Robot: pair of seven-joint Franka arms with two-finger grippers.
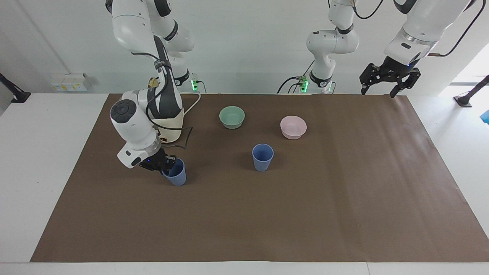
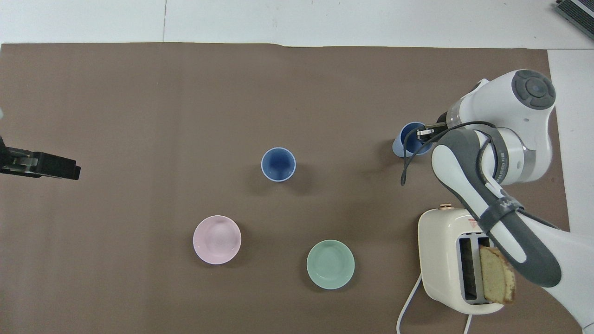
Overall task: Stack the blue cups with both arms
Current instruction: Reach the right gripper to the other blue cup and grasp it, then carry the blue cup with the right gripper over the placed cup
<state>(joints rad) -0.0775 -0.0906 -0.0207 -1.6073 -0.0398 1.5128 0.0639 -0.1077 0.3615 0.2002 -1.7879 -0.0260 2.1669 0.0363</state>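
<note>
I am holding the right gripper [image 1: 165, 165] down at the rim of one blue cup [image 1: 175, 176], its jaws pinched shut on the rim's wall; this cup is standing on the brown mat [image 1: 267, 214] toward the right arm's end of the table, farther from the robots than the toaster [image 2: 452, 260] with its slice of bread [image 2: 496, 274]. The second blue cup [image 1: 262, 157] is standing upright near the mat's middle, farther from the robots than the green bowl [image 1: 232, 117] and the pink bowl [image 1: 293, 127]. The left gripper [image 1: 385, 81] is waiting, jaws wide, over the mat's left side.
</note>
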